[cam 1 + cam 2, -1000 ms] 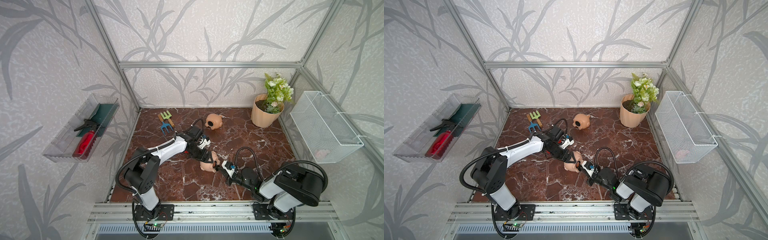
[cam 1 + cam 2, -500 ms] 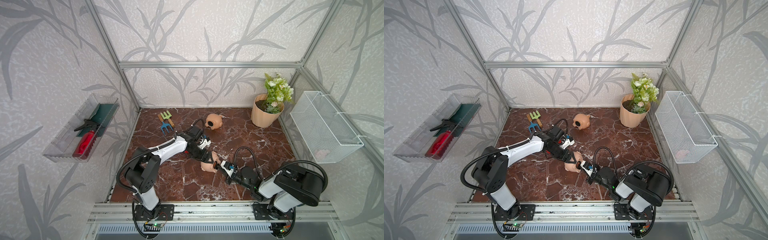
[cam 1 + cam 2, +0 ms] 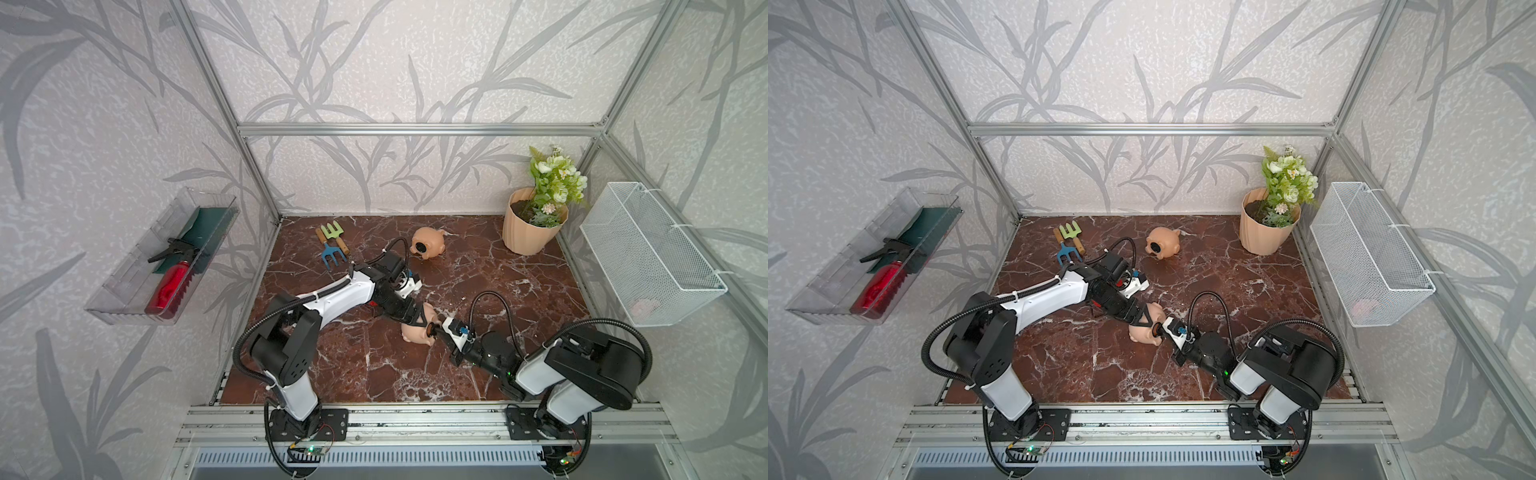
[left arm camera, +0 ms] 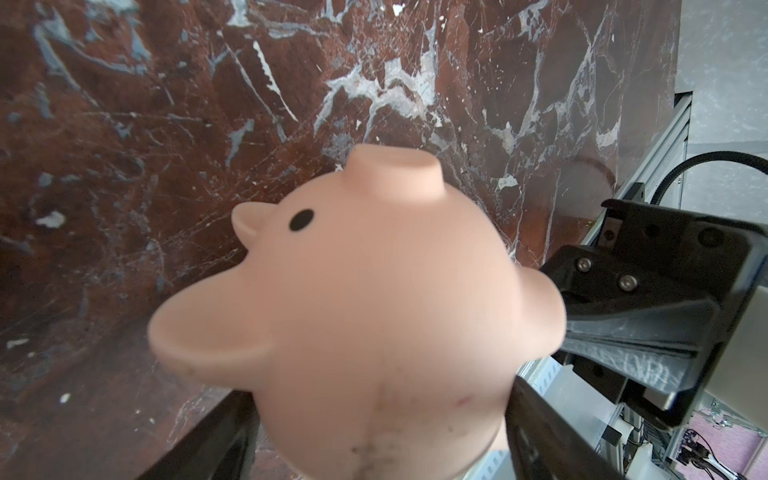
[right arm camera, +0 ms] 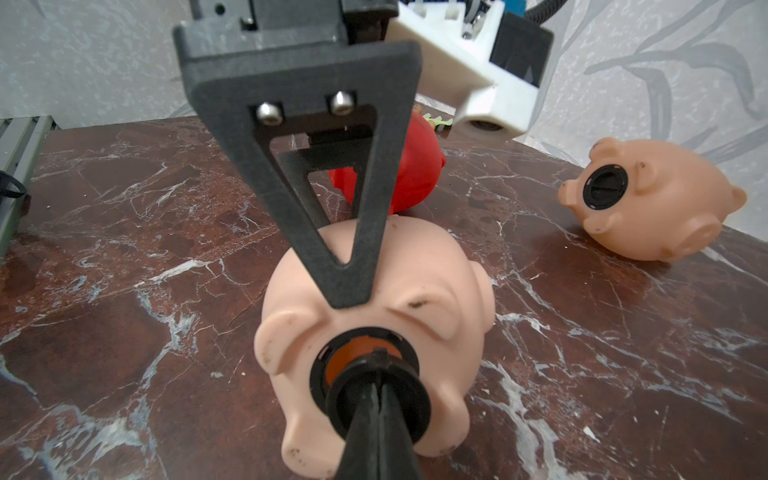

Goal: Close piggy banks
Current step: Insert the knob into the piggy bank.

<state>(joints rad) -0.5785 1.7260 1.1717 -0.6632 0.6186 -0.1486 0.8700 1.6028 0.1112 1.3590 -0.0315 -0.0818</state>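
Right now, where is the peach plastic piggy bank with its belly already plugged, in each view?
Top view: plugged peach plastic piggy bank, on its side near the back, between garden forks and ribbed peach flower pot.
Top view: same place.
Left wrist: not in it.
Right wrist: on its side, plug facing the camera.
Landmark: the other peach plastic piggy bank, mid-table, in all four.

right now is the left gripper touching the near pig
Touching. In the right wrist view a finger of the left gripper presses on the near pig.
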